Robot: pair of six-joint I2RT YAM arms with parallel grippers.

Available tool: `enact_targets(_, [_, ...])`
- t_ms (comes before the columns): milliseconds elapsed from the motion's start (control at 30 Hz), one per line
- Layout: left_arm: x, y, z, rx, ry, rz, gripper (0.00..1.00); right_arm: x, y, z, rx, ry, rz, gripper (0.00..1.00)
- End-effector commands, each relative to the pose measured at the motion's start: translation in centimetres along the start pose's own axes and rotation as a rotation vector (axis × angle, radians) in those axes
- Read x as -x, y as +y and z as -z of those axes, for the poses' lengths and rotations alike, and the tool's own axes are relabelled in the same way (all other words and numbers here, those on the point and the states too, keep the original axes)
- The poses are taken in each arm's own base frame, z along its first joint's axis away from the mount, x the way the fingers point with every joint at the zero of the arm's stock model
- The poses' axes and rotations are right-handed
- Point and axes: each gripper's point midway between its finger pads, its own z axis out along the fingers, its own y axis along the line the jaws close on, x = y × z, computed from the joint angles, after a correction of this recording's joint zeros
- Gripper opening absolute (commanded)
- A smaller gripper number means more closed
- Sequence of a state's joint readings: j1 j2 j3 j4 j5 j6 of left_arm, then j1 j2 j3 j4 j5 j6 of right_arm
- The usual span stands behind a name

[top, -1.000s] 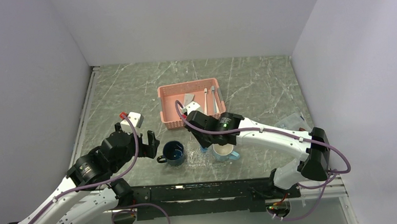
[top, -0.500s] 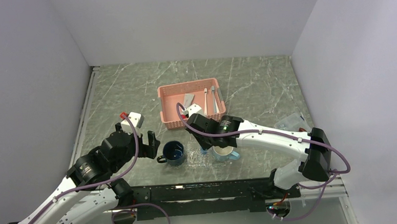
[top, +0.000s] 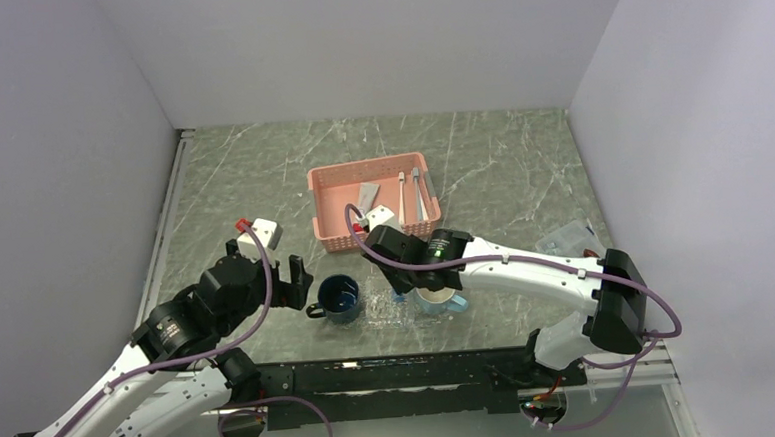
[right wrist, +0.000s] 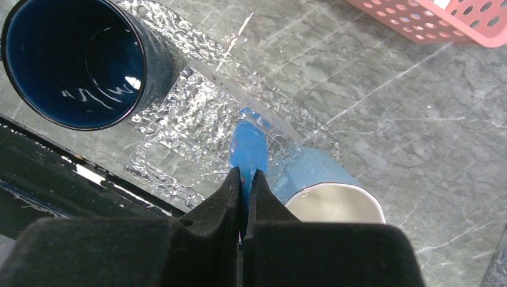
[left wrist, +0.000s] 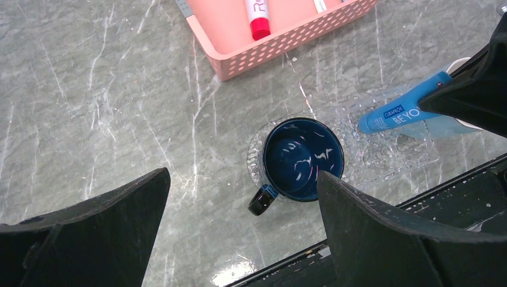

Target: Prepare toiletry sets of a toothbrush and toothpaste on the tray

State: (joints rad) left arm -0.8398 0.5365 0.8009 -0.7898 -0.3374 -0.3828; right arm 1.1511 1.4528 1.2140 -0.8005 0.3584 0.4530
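One flat blue toothpaste tube (right wrist: pixel 248 149), pinched in the right gripper (right wrist: pixel 245 177), points down at the clear glittery oval tray's (right wrist: pixel 179 113) middle, apparently for placing; the left gripper (left wrist: pixel 240 176) gapes empty.

A: Which colours are shown?
B: The table (left wrist: pixel 89 89) is rendered in grey-green marble, veined white. A pink, hole-dotted basket (left wrist: pixel 287 42) is seen.
A: And smaller things?
B: A blue toothpaste (left wrist: pixel 403 113) lettered white, a navy mug (left wrist: pixel 302 156) and a clear, glittery-textured tray (right wrist: pixel 179 107) are seen.
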Motion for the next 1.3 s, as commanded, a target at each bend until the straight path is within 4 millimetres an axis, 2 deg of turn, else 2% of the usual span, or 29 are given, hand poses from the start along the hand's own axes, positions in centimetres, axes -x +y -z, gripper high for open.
enact_targets(0, [0.3,-0.2,-0.3,-0.008,-0.007,-0.003,0.99,1.5,0.2,0.7,0.019,-0.081,-0.043,0.0])
enact_targets(667, [0.1,-0.3,-0.4,-0.008,0.005,-0.01,0.99,0.7,0.0,0.2,0.013,-0.073,-0.065,0.0])
enact_targets(933, [0.0,-0.4,-0.5,-0.011,0.011,-0.012,0.99,1.2,-0.1,0.5,0.003,-0.083,-0.07,0.24])
enact_targets(1267, [0.0,-0.4,-0.5,-0.012,0.014,-0.014,0.99,3.5,-0.3,2.2,-0.005,-0.124,-0.088,0.42])
